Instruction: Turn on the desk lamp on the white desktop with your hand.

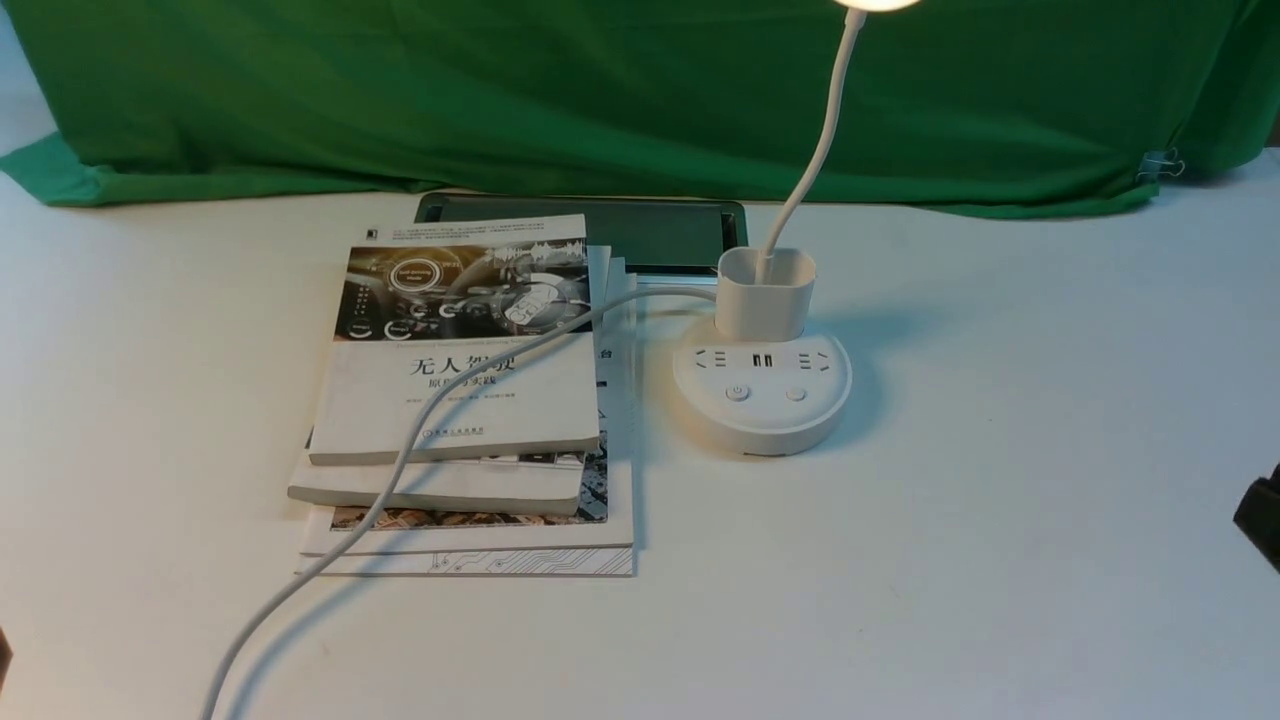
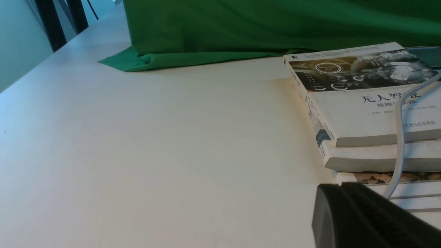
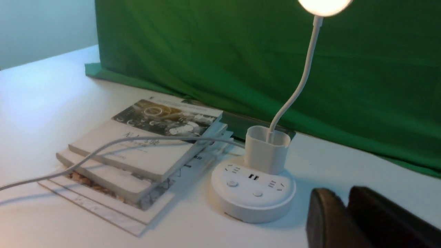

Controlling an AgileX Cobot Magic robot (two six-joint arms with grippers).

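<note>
The desk lamp point(image 1: 762, 385) stands on the white desktop point(image 1: 950, 560), right of the books. Its head point(image 1: 878, 3) glows at the top of the thin gooseneck, and light falls on the table. Two round buttons point(image 1: 738, 392) sit on the front of the round base. The white cord point(image 1: 400, 470) runs from the base over the books toward the near left. My right gripper point(image 3: 342, 196), the hand, hovers to the right of the base, apart from it, its fingers slightly apart with nothing between them. My left gripper point(image 2: 341, 186) is shut, low beside the books' near corner.
A stack of books point(image 1: 460, 400) lies left of the lamp with a dark flat tablet point(image 1: 640, 232) behind it. A green cloth backdrop point(image 1: 600, 90) closes off the far side. A black part of my right arm point(image 1: 1262, 520) shows at the right edge.
</note>
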